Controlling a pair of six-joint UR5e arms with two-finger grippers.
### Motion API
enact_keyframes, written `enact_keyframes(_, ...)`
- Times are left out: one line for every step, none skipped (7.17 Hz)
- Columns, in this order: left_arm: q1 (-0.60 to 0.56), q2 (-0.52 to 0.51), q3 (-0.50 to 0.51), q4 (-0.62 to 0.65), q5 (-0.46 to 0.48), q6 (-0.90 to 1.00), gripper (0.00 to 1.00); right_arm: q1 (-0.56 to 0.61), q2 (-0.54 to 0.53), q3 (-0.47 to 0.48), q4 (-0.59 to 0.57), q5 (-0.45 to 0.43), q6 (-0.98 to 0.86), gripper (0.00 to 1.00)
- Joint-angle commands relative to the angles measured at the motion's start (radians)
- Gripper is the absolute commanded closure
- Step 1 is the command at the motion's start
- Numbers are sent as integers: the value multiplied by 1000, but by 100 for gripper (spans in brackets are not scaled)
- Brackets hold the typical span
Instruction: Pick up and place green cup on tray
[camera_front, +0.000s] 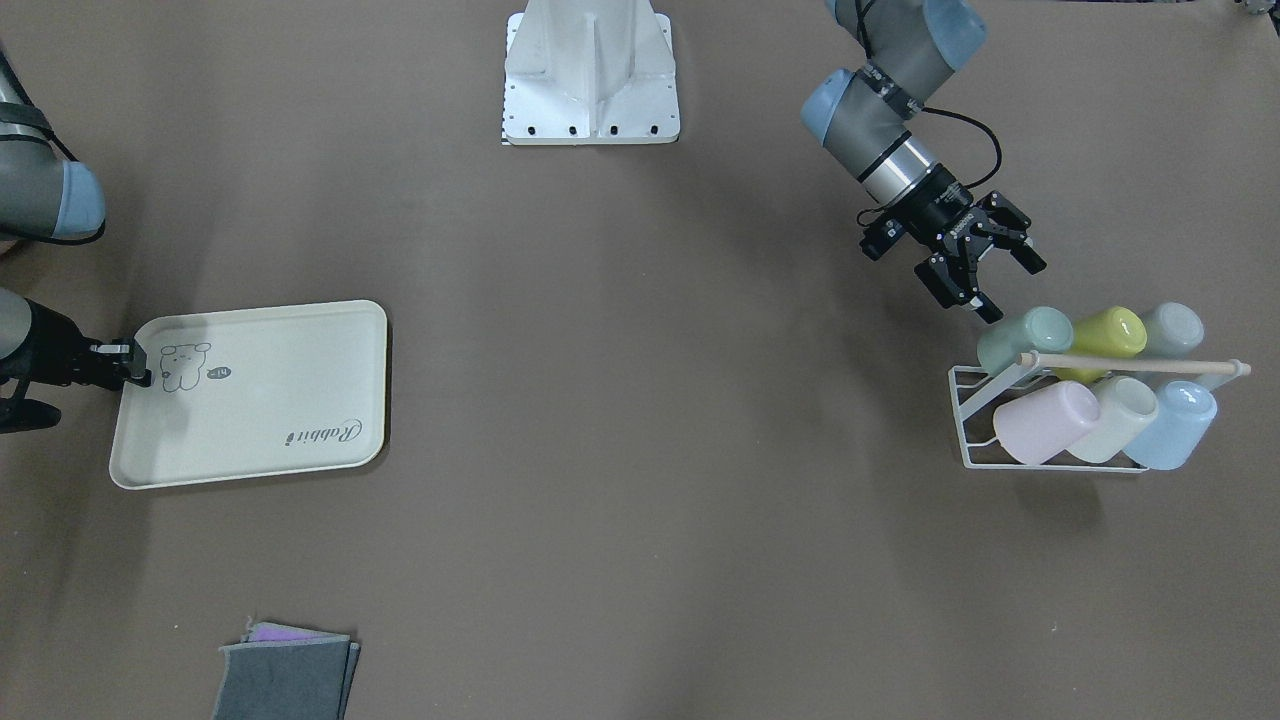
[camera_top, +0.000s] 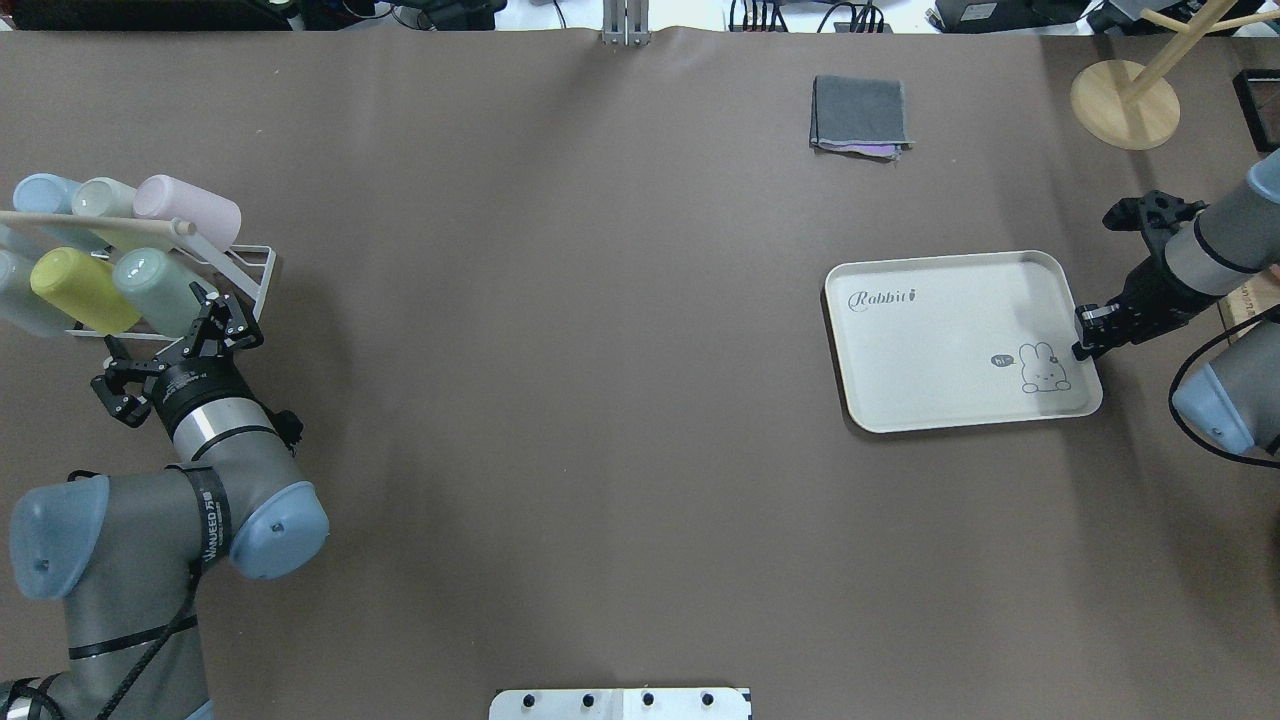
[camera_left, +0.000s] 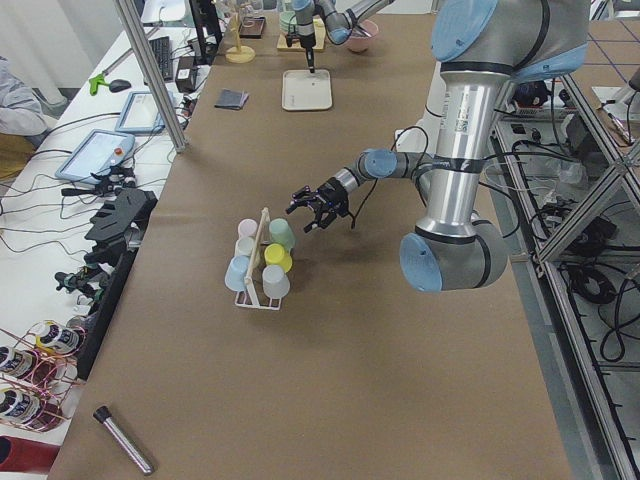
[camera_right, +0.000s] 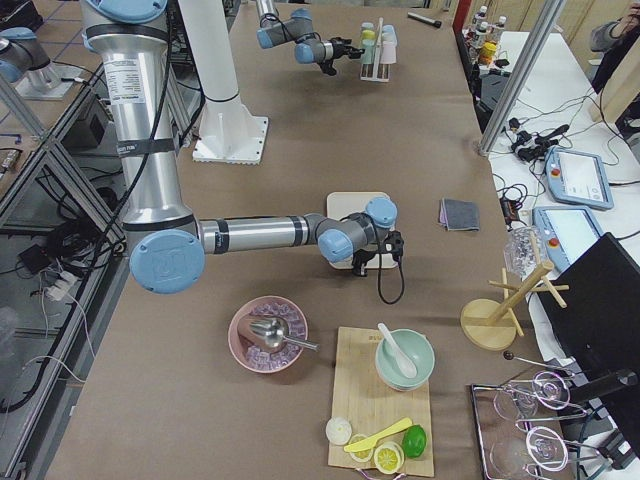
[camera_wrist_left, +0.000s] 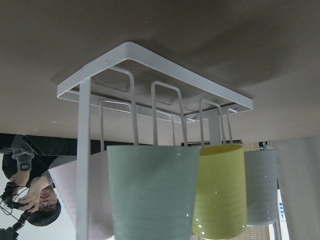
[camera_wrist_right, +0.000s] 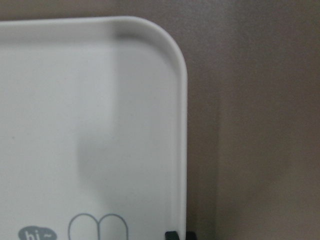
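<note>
The green cup (camera_front: 1025, 335), muted teal, lies tilted on a white wire rack (camera_front: 970, 420) beside a yellow-green cup (camera_front: 1105, 335). It also shows in the overhead view (camera_top: 155, 290) and fills the left wrist view (camera_wrist_left: 152, 192). My left gripper (camera_front: 1010, 290) is open and empty, just short of the green cup's end, jaws wide apart; it also shows in the overhead view (camera_top: 165, 345). The cream tray (camera_front: 260, 420) lies flat on the table, also in the overhead view (camera_top: 930, 370). My right gripper (camera_front: 135, 372) is shut on the tray's short rim (camera_wrist_right: 181, 150) by the rabbit drawing.
The rack holds several other pastel cups under a wooden rod (camera_front: 1130, 365). A folded grey cloth (camera_top: 860, 115) lies beyond the tray. A wooden stand (camera_top: 1125, 100) is at the far right corner. The robot's base plate (camera_front: 590, 80) sits at the middle of the table's near edge.
</note>
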Motion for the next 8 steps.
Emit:
enact_keyframes(5,1,13,43,71,-4,2,0,-1,6,0,1,0,100)
enact_keyframes(0,-1,34,46,96,-9,2,12,4,16,0,4,1,100)
enact_keyframes(0,-1,42,47,93,-26,2,41,11,22,1,39,2,100)
enact_keyframes(2,1,45,55,91,-65,2,79,19,23,20,85,2,100)
enact_keyframes(2,1,68,81,91,-128,3,113,27,26,56,127,3,100)
enact_keyframes(5,2,65,107,91,-177,3,141,28,27,104,151,3,100)
enact_keyframes(6,1,86,109,96,-204,3,171,28,27,131,182,3,100)
enact_keyframes(6,-1,102,109,99,-204,3,197,42,27,141,209,3,100)
